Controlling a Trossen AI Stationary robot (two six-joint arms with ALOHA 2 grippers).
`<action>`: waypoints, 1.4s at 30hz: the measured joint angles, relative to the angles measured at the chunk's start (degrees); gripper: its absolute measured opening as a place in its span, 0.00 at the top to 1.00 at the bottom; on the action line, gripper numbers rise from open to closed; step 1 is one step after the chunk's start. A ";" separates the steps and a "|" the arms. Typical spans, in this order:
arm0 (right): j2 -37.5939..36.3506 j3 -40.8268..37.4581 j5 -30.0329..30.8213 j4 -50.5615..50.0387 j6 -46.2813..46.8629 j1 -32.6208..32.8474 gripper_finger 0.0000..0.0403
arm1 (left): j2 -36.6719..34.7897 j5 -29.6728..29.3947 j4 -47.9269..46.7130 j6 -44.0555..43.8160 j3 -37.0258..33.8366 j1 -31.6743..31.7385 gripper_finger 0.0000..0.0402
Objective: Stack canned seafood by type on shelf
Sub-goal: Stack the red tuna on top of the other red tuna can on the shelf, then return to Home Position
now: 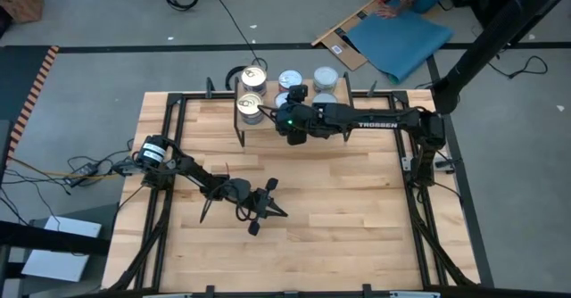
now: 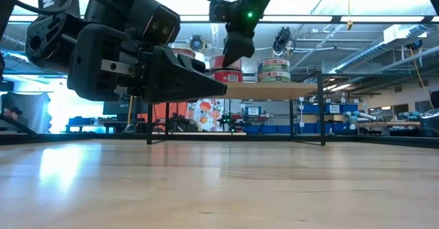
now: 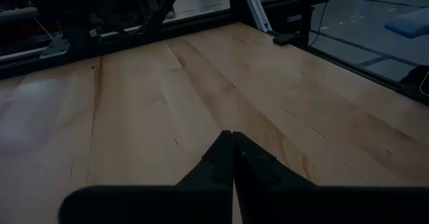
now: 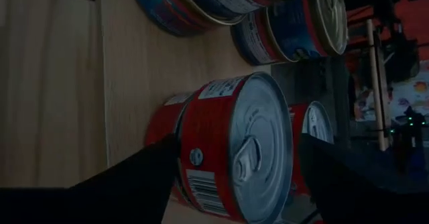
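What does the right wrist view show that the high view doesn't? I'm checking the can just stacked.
Only the right wrist view shows the red label and pull tab of the can lying between the right gripper's open fingers on another red can. Only the high view shows the left gripper shut over the tabletop and the gold-topped cans. Both show the shelf with blue-labelled cans.

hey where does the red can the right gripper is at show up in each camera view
High view: partly hidden under the right gripper at the shelf front edge.
Low view: the red can sits on the shelf top, under the gripper.
Left wrist view: not in it, only bare table and the shut left gripper.
Right wrist view: centre, lid facing the camera, between the open fingers.
Shared landmark: the shelf.
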 joint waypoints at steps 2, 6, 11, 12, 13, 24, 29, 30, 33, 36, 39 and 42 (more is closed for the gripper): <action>0.00 0.00 -0.02 -0.19 0.14 0.02 0.23 | 0.00 0.00 0.00 -0.15 0.00 0.00 0.99; 0.00 0.00 0.23 -0.75 0.43 0.37 0.24 | 0.00 0.00 0.03 -0.81 0.00 0.00 0.99; 0.00 0.00 0.30 -1.18 2.34 0.58 0.27 | 0.00 0.00 0.04 -1.02 0.00 0.02 0.99; -0.10 -0.02 0.29 -1.22 2.96 0.71 0.28 | 0.00 0.00 0.04 -1.02 0.00 0.02 0.99; -0.18 -0.01 0.33 -1.23 3.50 1.01 0.29 | 0.00 0.00 0.10 -1.04 0.00 0.02 0.99; -1.29 -0.02 -3.38 -3.97 11.83 4.97 0.55 | -0.09 0.25 2.30 -3.26 0.04 1.06 0.99; -1.27 -0.02 -15.15 -4.40 17.47 5.75 0.75 | -0.09 3.34 4.45 -6.29 0.02 2.31 0.99; -1.27 -0.02 -18.07 -3.51 17.83 5.96 0.79 | -0.09 3.34 4.85 -6.76 0.00 2.47 0.99; -1.27 -1.33 -23.65 0.33 17.74 7.00 0.93 | -0.09 2.70 8.53 -7.53 -0.40 2.80 0.99; -1.27 -4.54 -25.38 3.00 17.44 7.96 0.98 | -0.09 2.19 11.17 -7.67 -1.21 3.30 0.99; -1.37 -9.20 -25.58 7.75 19.01 8.72 0.98 | -0.09 2.08 12.67 -8.57 -2.39 3.90 0.99; -2.92 -14.89 -25.54 14.48 19.95 9.51 0.99 | -0.09 2.01 14.52 -8.86 -4.18 4.50 0.99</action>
